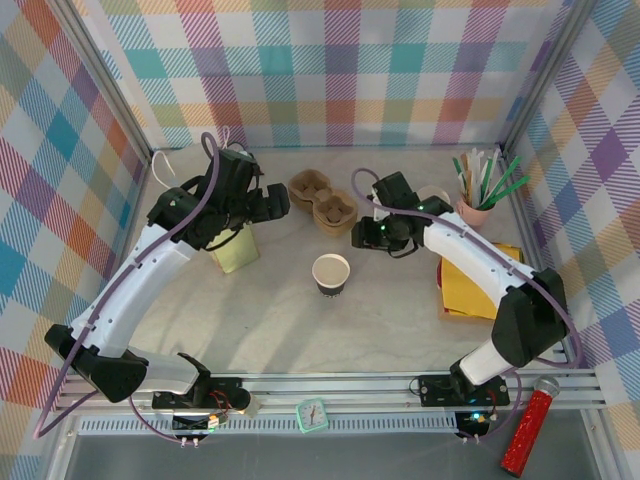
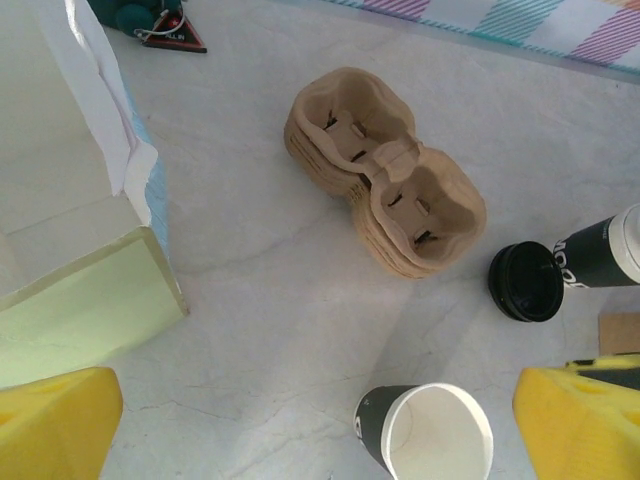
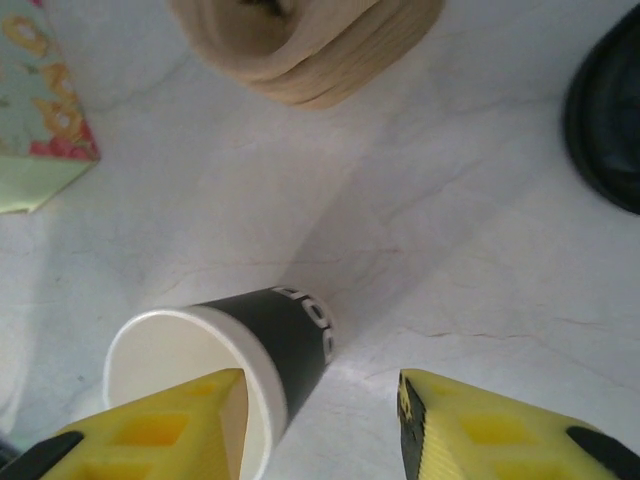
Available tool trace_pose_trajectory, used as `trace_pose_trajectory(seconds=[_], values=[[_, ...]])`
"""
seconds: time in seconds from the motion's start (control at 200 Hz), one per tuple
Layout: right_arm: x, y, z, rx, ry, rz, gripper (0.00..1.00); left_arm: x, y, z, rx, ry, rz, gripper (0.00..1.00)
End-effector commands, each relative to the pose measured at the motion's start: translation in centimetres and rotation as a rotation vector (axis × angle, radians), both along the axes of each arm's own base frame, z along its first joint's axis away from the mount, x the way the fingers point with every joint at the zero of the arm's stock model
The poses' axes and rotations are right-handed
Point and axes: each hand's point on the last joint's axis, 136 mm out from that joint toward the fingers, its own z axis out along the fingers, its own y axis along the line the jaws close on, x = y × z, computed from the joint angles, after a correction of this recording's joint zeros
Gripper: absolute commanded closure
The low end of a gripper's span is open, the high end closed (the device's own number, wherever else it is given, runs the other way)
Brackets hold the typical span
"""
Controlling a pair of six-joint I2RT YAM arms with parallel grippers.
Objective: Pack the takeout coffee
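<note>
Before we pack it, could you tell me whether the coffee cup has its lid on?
Off: the cup stands open-topped, its white inside visible, and a black lid lies apart on the table.

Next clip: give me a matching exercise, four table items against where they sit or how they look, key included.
Things:
1. paper cup
2. cup carrier stack
3. paper bag
4. stick holder

Descriptions:
A. pink, far right corner
B. pale green, left side of the table
C. brown pulp, two wells
D. lidless, mid-table

Pairs: 1-D, 2-C, 3-B, 4-A
</note>
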Motion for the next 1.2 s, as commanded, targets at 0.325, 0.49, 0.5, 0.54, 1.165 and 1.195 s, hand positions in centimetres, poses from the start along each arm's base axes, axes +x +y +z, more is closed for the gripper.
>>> trace_pose_trajectory(seconds=[0.325,0.49,0.5,0.54,1.165,1.195], values=[[5.8,-3.6,-5.6,-0.246,0.03,0.017,0.7,0.0,-2.2,-0.7,-0.065,0.033,-0.053,0.0],[7.3,-3.6,-7.0,-0.288,0.039,0.027,0.72,0.0,-2.1,-0.8,-0.06,0.037,-0.05,0.0],[7.3,-3.6,-7.0,-0.291,0.039,0.028,0.72,-0.1,-2.1,-0.9,-0.06,0.038,-0.049,0.0],[7.7,-3.7,-7.2,-0.3,0.035,0.03,0.72,0.0,-2.1,-0.9,-0.058,0.04,-0.048,0.0],[9.6,-4.4,-9.5,-0.333,0.09,0.002,0.66,0.3,-1.8,-0.8,-0.032,0.031,-0.038,0.0],[9.6,-4.4,-9.6,-0.334,0.093,0.003,0.66,0.3,-1.8,-0.9,-0.032,0.032,-0.038,0.0]])
